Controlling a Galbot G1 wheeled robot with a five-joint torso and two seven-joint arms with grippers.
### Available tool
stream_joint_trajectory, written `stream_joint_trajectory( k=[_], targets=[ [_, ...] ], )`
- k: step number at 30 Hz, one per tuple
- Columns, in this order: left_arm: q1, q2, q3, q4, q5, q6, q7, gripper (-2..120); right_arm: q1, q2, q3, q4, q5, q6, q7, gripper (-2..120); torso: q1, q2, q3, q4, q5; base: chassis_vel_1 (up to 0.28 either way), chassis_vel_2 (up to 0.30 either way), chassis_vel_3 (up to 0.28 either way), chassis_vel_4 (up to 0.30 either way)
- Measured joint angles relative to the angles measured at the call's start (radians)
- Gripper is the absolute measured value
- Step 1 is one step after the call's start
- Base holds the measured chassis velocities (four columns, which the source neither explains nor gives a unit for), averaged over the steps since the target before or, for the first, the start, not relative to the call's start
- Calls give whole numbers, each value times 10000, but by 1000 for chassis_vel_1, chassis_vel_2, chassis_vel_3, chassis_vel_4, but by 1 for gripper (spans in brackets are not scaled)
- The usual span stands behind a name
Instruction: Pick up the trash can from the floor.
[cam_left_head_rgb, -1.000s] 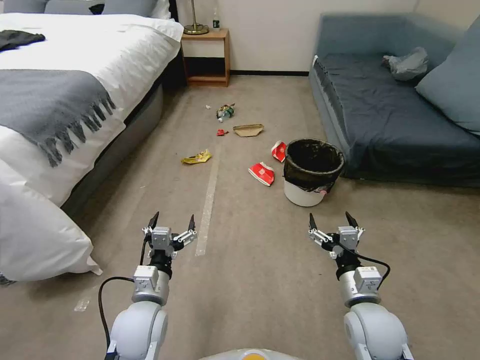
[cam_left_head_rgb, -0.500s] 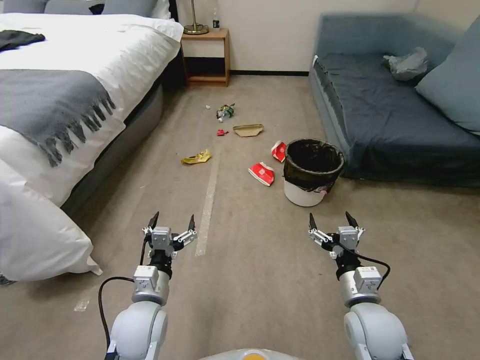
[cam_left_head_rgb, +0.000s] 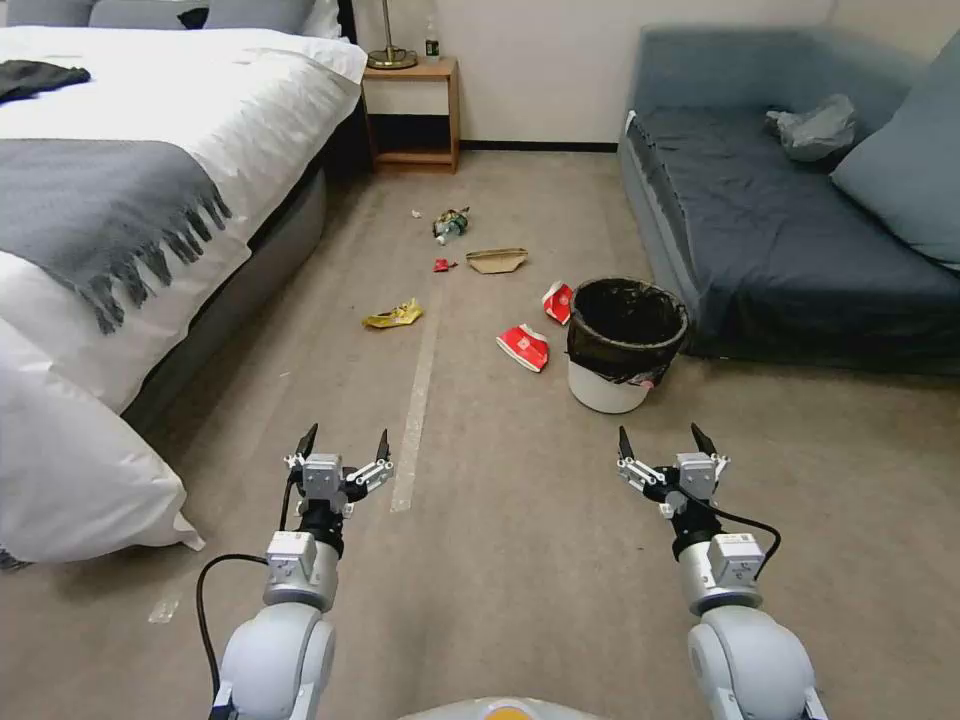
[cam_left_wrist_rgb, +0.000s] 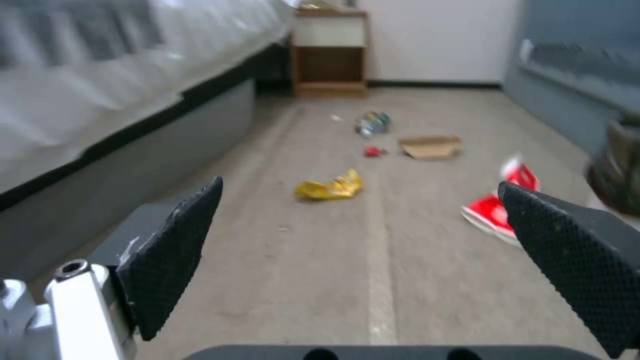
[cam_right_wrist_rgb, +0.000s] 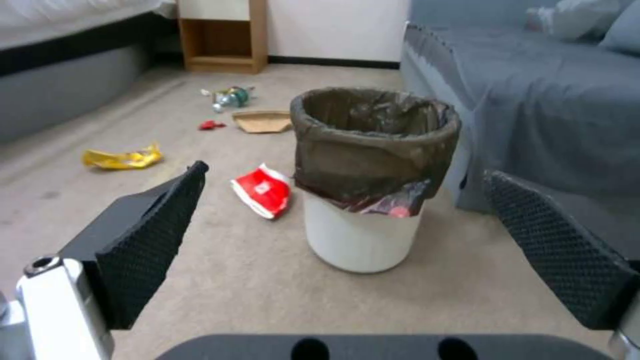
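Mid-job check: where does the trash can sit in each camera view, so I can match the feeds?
Head view: trash can right of centre, on the floor beside the blue sofa.
Left wrist view: blurred, cut off at the right edge.
Right wrist view: centre frame.
Shared landmark: red-and-white carton beside it.

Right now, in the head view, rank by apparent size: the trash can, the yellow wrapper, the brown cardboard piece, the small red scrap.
1. trash can, on the floor
2-3. yellow wrapper and brown cardboard piece: look alike, and the cardboard lies farther off, so unranked
4. small red scrap
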Motion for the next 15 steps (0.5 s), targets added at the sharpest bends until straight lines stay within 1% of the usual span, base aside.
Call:
stream_joint_trajectory(
  k=[1,3,4,5,6,7,8,9,10,11,12,13,14,15],
  targets=[
    [0,0,0,0,0,0,0,100,0,0,0,0,0,0,0,100,0,0,0,0,0,0,0,0,0],
    [523,-214,-794,-522,-1089,-344,-28,100,-563,-267,400,446,1011,23,-505,100,0,0,0,1,-1,0,0,0,0],
    [523,-214,-794,-522,-1089,-344,-28,100,-563,-267,400,446,1011,23,-505,100,0,0,0,1,-1,0,0,0,0],
    [624,-254,-946,-626,-1301,-412,-35,100,-674,-319,485,538,1212,28,-605,100,0,0,0,0,-1,0,0,0,0],
    [927,-369,-1397,-929,-1925,-611,-50,100,-1008,-477,719,809,1813,45,-906,100,0,0,0,0,-1,0,0,0,0],
    [927,-369,-1397,-929,-1925,-611,-50,100,-1008,-477,719,809,1813,45,-906,100,0,0,0,0,-1,0,0,0,0],
    [1124,-451,-1705,-1121,-2343,-742,-78,100,-1250,-598,893,989,2248,56,-1120,100,0,0,0,0,-1,0,0,0,0],
    [1124,-451,-1705,-1121,-2343,-742,-78,100,-1250,-598,893,989,2248,56,-1120,100,0,0,0,0,-1,0,0,0,0],
    [1381,-539,-2092,-1354,-2893,-960,-50,100,-1544,-738,1102,1236,2778,73,-1384,100,-1,1,0,3,-1,0,0,0,0],
    [1490,-525,-2290,-1367,-3177,-1127,118,100,-1764,-844,1260,1411,3174,83,-1580,100,-1,0,-1,4,6,0,0,0,0],
    [1490,-525,-2290,-1367,-3177,-1127,118,100,-1764,-844,1260,1411,3174,83,-1580,100,-1,0,-1,4,6,0,0,0,0],
    [1527,-508,-2332,-1365,-3286,-1201,240,100,-1946,-932,1382,1552,3495,89,-1742,100,-1,0,0,3,-5,0,0,0,0],
    [1541,-469,-2376,-1327,-3363,-1329,392,100,-2196,-1050,1580,1749,3980,119,-2002,100,-2,1,-1,-3,-6,0,0,0,0],
    [1541,-469,-2376,-1327,-3363,-1329,392,100,-2196,-1050,1580,1749,3980,119,-2002,100,-2,1,-1,-3,-6,0,0,0,0]
  ],
)
